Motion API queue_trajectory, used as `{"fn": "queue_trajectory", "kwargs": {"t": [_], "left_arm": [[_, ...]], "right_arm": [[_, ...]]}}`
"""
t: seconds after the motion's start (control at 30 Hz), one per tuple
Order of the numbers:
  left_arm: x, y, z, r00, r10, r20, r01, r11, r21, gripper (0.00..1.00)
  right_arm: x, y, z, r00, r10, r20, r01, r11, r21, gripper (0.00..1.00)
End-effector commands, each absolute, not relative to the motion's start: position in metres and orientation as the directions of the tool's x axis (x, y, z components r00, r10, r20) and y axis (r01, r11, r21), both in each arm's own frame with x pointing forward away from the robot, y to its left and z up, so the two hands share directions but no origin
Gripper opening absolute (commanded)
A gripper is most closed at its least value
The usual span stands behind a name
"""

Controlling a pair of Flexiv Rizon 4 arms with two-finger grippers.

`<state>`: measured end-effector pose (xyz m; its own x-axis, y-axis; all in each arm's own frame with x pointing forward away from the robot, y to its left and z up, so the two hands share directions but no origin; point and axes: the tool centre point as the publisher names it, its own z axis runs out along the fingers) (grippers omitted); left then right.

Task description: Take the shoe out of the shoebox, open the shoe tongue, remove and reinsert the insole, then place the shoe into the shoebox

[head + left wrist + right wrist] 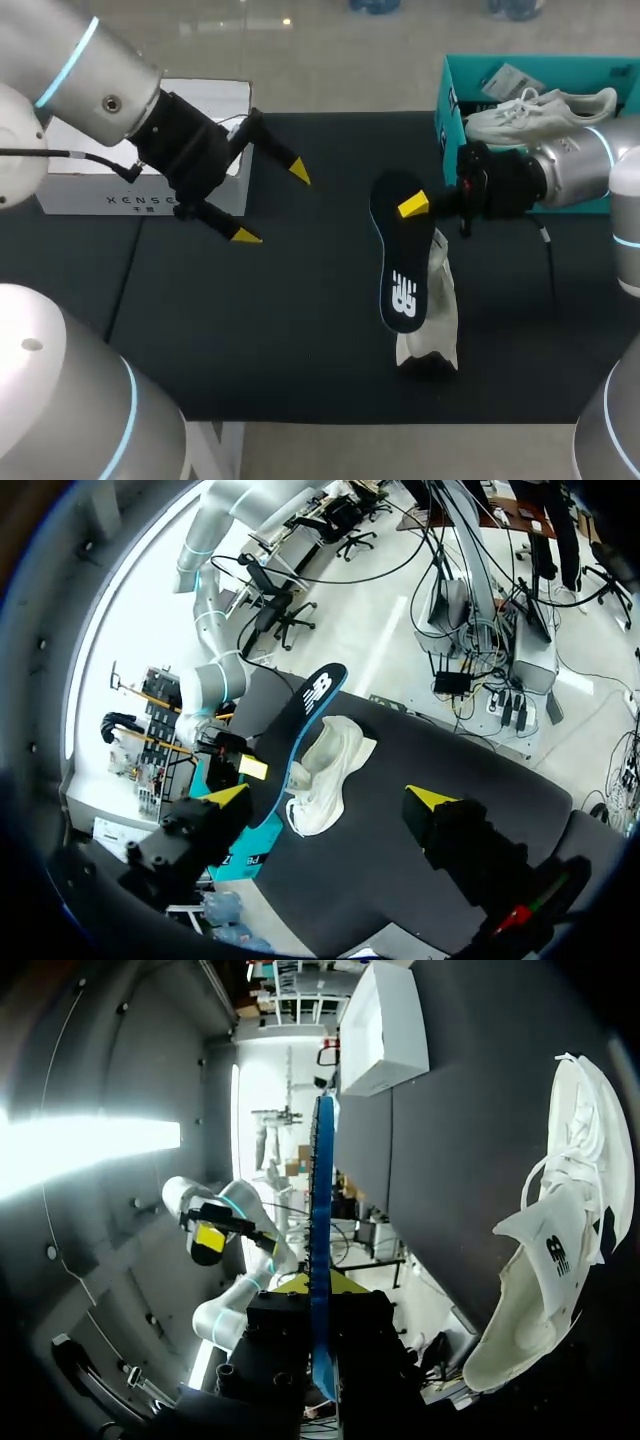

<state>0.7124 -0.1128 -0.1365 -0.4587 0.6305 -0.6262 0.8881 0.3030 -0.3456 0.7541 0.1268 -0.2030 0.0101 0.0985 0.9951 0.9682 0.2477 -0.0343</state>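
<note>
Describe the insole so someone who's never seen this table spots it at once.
On the black mat, find the white shoe lying mid-table. The insole is the flat dark blue-edged strip with a white logo over it, held by the right gripper.

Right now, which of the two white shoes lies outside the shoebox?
The shoe on the black table, beneath the insole the right gripper holds; the other shoe sits in the teal shoebox.

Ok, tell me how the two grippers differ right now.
The left gripper has its jaws wide open and empty; the right gripper is shut on the black insole. The left hovers near the white box, the right near the teal shoebox. Both have yellow tips.
</note>
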Motion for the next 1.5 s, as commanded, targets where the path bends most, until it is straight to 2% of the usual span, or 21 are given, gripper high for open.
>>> {"fn": "queue_trajectory", "kwargs": {"t": [0.03, 0.13, 1.5], "left_arm": [[0.709, -0.106, -0.15, -0.456, 0.51, -0.729, 0.89, 0.274, -0.365, 1.0], [0.705, -0.107, -0.161, -0.447, 0.525, -0.724, 0.894, 0.266, -0.36, 1.0], [0.705, -0.107, -0.161, -0.447, 0.525, -0.724, 0.894, 0.266, -0.36, 1.0]], "right_arm": [[0.753, 0.127, -0.203, 0.011, 0.1, 0.995, 0.969, 0.245, -0.035, 0.0], [0.753, 0.127, -0.203, 0.011, 0.1, 0.995, 0.969, 0.245, -0.035, 0.0], [0.753, 0.127, -0.203, 0.011, 0.1, 0.995, 0.969, 0.245, -0.035, 0.0]]}}
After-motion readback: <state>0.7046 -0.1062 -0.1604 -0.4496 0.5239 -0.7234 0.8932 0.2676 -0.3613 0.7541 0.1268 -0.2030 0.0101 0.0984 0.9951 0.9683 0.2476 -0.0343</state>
